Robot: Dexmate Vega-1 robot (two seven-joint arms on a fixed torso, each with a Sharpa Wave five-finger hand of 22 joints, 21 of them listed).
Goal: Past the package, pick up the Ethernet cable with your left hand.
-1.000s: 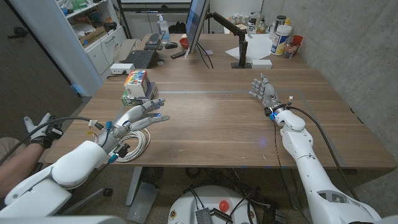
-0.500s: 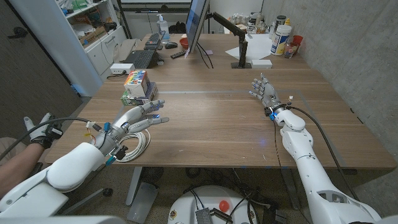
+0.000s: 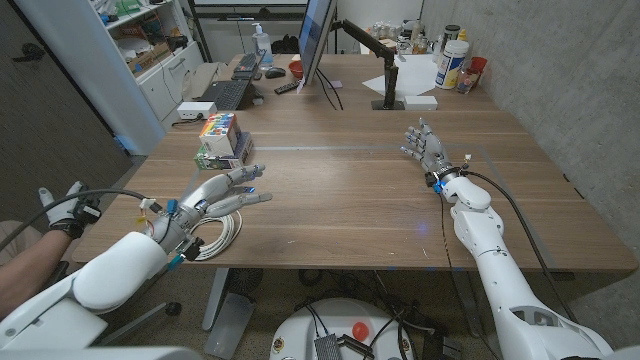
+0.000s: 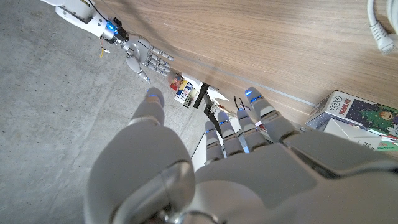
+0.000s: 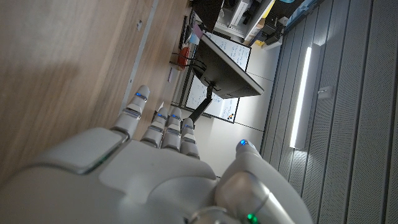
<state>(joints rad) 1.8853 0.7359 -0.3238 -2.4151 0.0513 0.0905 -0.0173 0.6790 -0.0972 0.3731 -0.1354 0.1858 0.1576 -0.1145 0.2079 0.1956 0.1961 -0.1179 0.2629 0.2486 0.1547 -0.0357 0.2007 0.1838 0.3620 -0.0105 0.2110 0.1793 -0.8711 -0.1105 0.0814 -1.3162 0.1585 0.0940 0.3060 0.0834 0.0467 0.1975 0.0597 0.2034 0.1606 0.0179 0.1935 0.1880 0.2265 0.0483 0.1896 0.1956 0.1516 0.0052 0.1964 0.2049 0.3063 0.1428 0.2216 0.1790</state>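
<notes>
A white Ethernet cable (image 3: 226, 230) lies coiled at the table's near left edge, partly hidden under my left wrist. My left hand (image 3: 222, 190) hovers over the coil with fingers stretched out and apart, holding nothing. The colourful package (image 3: 222, 138) stands just beyond the fingertips. In the left wrist view, a cable end (image 4: 378, 25) and the package (image 4: 357, 115) lie beside my left hand (image 4: 236, 155). My right hand (image 3: 425, 148) stands open at the right middle of the table, fingers up; it also appears across the table as the right hand (image 4: 146, 57) and close up (image 5: 155, 168).
A monitor (image 3: 315, 40), a keyboard (image 3: 225, 93), a black arm on a black base (image 3: 392, 85) and containers (image 3: 452, 60) fill the far side. A person's gloved hand (image 3: 62, 208) is at the left edge, off the table.
My left hand has drifted slightly toward the near edge, staying over the coil. The right hand has not moved.
</notes>
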